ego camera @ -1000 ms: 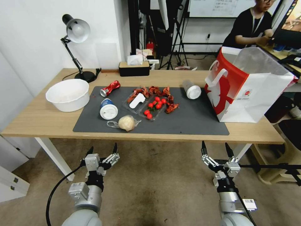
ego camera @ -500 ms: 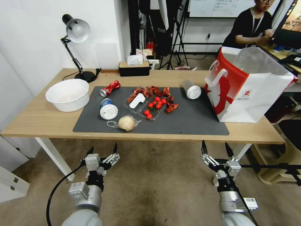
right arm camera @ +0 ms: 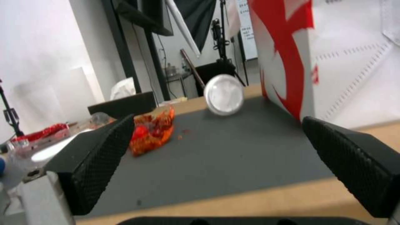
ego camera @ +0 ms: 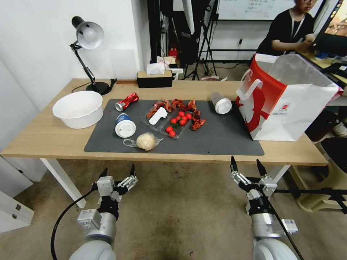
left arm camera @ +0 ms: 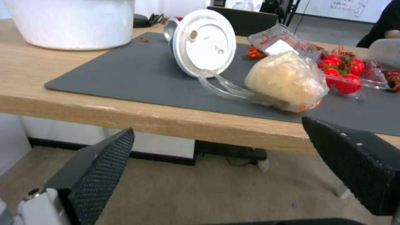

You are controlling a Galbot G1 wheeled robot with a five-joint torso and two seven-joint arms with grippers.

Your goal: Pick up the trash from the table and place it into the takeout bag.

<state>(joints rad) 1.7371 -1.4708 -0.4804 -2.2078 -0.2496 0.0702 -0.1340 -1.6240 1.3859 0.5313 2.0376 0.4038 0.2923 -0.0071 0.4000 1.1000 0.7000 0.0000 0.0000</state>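
You are looking at a lab or studio workroom: behind the far edge of the table [ego camera: 54,139] stand tripods [ego camera: 204,43] and dark stands, a whiteboard [ego camera: 249,9] on the back wall, a desk lamp [ego camera: 86,36] at the far left corner.

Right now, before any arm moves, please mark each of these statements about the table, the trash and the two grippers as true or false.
1. The takeout bag lies flat on the table. False: it stands upright at the robot's right end.
2. The blue-white lidded cup lies on its side on the dark grey mat. True.
3. The left gripper holds the crushed red can. False: its jaws are open and empty, below the table edge.
4. The bun in clear plastic lies near the mat's front edge. True.
5. The right gripper is open, below the table's front edge. True.
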